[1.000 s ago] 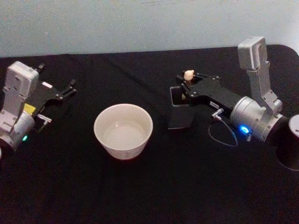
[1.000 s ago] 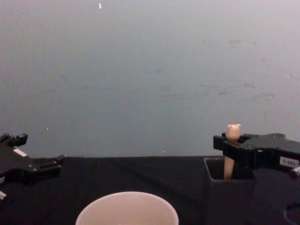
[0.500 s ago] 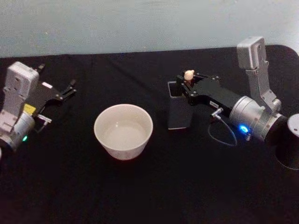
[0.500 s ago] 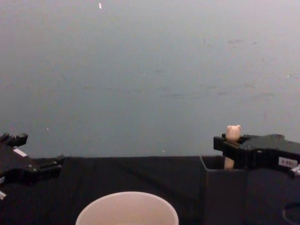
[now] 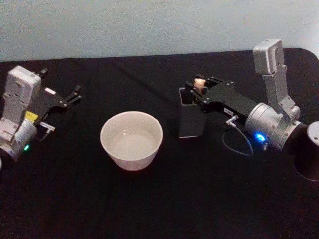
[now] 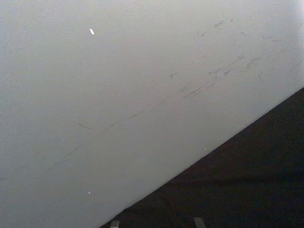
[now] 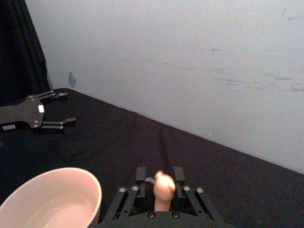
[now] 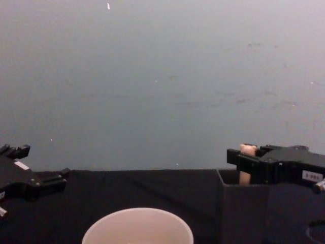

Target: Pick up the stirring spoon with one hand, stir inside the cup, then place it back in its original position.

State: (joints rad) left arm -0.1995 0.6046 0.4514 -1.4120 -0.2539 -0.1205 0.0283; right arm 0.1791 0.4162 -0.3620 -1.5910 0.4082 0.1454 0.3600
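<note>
Here the right gripper (image 5: 198, 85) is opening around the spoon (image 5: 199, 83) just under its bear head, the handle standing upright in the dark holder (image 5: 191, 115). The cup (image 5: 131, 140) sits well off toward the robot's left and nearer its body. The left gripper (image 5: 75, 93) rests open, far off.

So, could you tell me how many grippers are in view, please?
2. The left gripper rests at the table's left side, left of the cup; the right gripper is over the dark holder, around the stirring spoon.
</note>
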